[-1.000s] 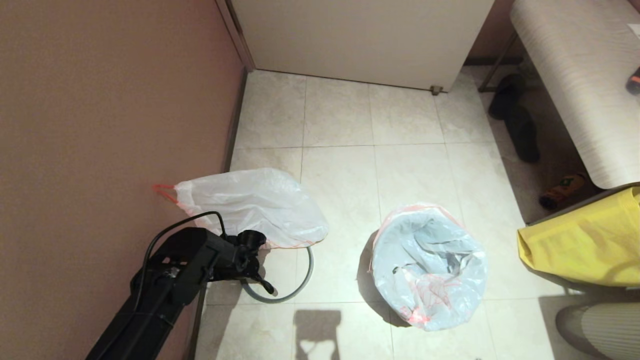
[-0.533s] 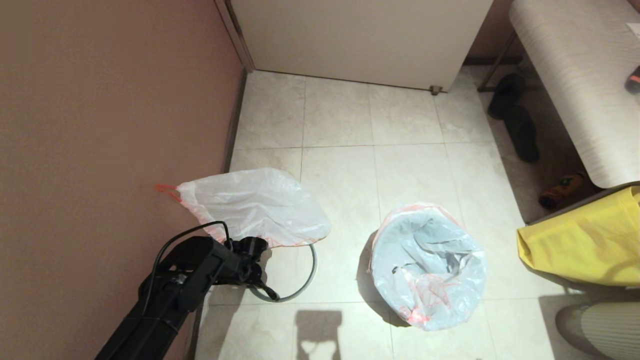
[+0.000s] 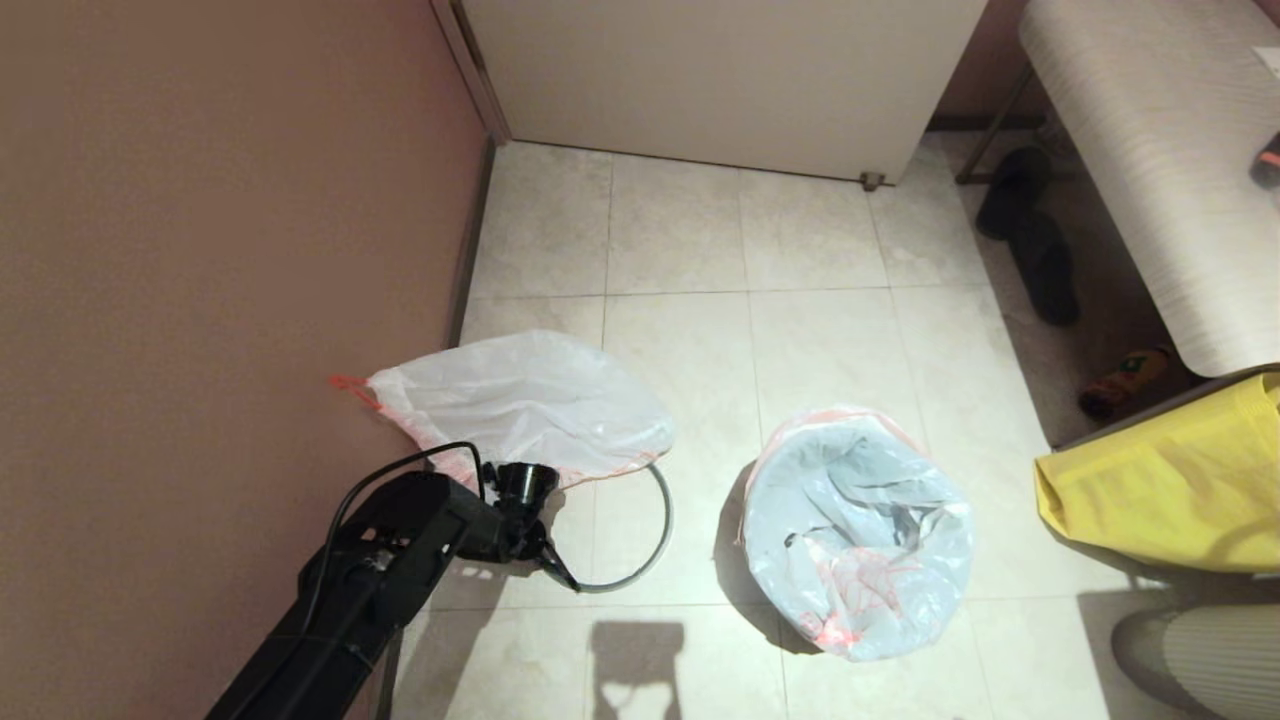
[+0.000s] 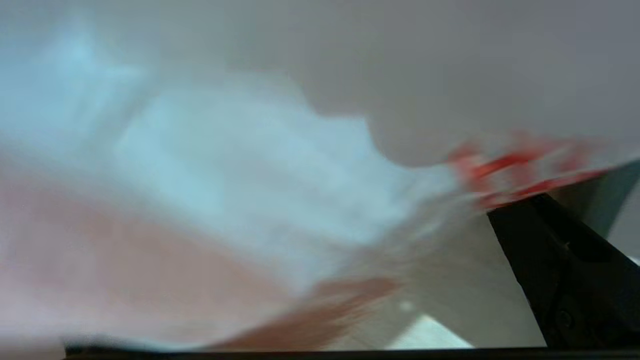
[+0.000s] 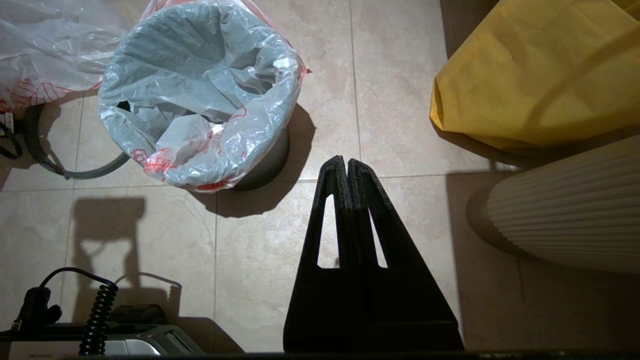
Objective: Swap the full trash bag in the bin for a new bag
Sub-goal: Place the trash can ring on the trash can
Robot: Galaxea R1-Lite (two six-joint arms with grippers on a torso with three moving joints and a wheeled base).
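The bin (image 5: pixel 270 165) stands on the tiled floor, lined by the new bag (image 3: pixel 860 530), whose film with red-orange print is folded over the rim (image 5: pixel 200 90). The full trash bag (image 3: pixel 525 405) lies to its left against the wall, red-orange drawstring toward the wall. Its near edge rests on the grey rim ring (image 3: pixel 645 555), which lies flat on the floor. My left gripper (image 3: pixel 545 560) is open, low at the ring's left side beside the bag. One black finger (image 4: pixel 565 280) shows below the bag's red hem. My right gripper (image 5: pixel 347 162) is shut and empty over bare floor near the bin.
A brown wall (image 3: pixel 200 250) runs close along the left arm. A yellow fabric bag (image 3: pixel 1170 480) and a pleated white object (image 3: pixel 1200 650) crowd the right. A white door (image 3: pixel 720 80) stands at the back, with a bench (image 3: pixel 1160 150) and dark shoes (image 3: pixel 1040 260) at the far right.
My left gripper has moved to the right. The grey ring and the full trash bag have shifted right with it. The bin and the right gripper have stayed put.
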